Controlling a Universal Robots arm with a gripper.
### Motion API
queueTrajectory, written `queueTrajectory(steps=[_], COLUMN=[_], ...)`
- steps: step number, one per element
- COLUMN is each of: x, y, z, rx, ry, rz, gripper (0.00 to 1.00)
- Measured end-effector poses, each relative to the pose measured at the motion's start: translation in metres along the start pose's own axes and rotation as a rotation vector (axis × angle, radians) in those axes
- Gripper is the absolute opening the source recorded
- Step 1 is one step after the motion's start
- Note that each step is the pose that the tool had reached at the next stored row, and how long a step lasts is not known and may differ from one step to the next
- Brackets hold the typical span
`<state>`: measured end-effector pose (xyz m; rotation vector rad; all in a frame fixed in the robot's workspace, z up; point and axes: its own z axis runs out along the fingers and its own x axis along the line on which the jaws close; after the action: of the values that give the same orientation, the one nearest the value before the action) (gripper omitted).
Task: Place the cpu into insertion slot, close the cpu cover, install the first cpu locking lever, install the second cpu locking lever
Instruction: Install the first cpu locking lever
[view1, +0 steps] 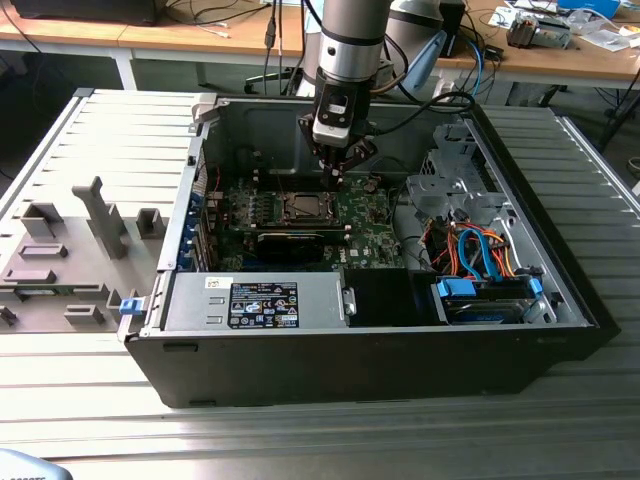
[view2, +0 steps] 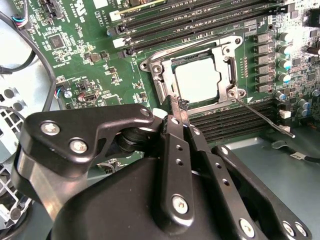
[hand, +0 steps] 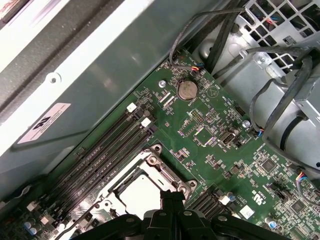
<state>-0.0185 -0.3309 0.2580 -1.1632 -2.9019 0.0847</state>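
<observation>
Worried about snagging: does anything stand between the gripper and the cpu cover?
Nothing visible does. In the second wrist view the gripper, jaws shut, hangs right at the cover edge, the cpu showing through its opening.

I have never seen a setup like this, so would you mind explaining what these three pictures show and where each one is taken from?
It is a single robot arm reaching down into an open computer case that lies on a ribbed metal table. The exterior view looks on from off the arm; both wrist views ride on the arm and look past its black gripper at the green motherboard. The silver cpu sits in the insertion slot, with the cpu cover lying flat around it. A thin locking lever sticks out beside the slot. The fingers are together, holding nothing, their tips at the slot's edge.
</observation>
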Motion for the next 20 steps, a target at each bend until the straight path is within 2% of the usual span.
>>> queueTrajectory(steps=[20], x=[0.0], y=[0.0], z=[0.0], rx=[-0.0001], ry=[-0.0009], rz=[-0.015], gripper=[0.11])
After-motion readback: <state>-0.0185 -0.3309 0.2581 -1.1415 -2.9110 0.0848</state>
